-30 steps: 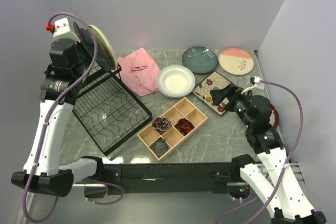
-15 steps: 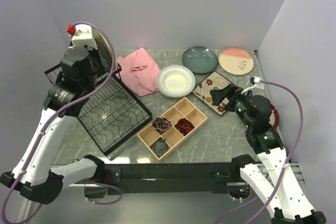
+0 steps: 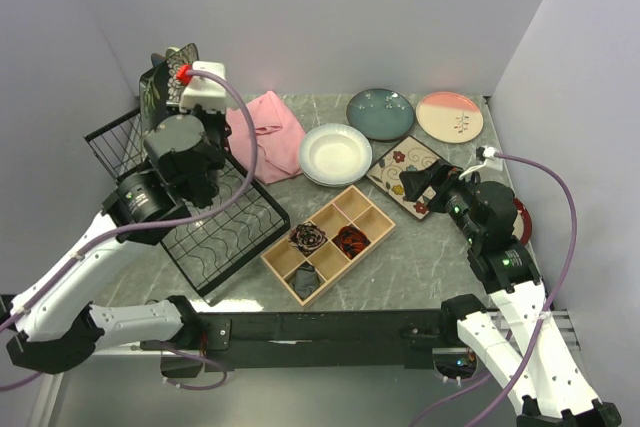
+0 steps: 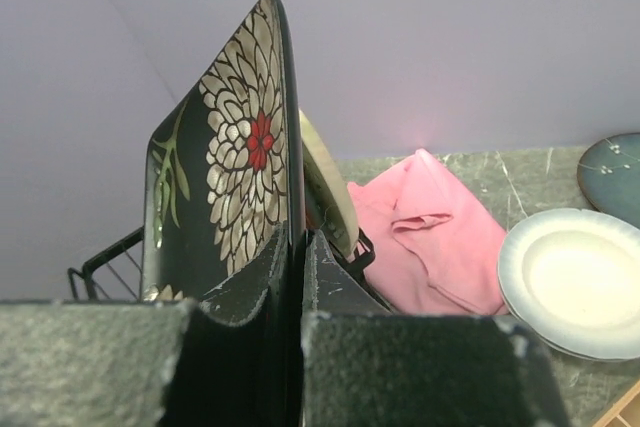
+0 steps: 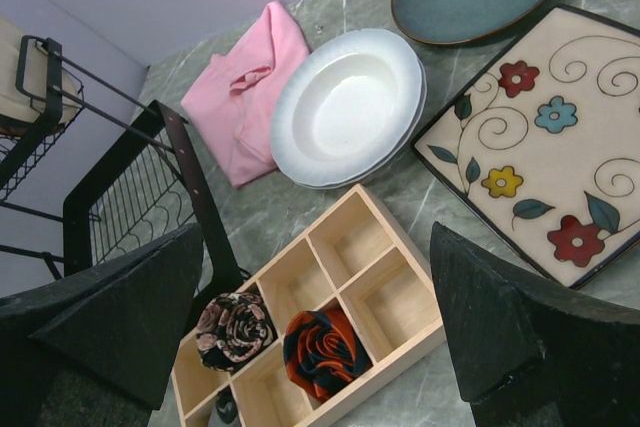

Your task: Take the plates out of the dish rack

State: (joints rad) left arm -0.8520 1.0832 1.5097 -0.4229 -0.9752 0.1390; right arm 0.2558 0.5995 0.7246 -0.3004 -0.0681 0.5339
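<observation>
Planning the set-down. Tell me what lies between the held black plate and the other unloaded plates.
The pink cloth lies flat between the black plate and the white plate; the rack's raised end and the plates still in it also stand there.

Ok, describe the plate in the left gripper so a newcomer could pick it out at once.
Find the black wire dish rack at the left of the table. Above its raised back, the left gripper is shut on the edge of a plate held on edge. It is the only black one: square, with a large pale flower with a red centre.
</observation>
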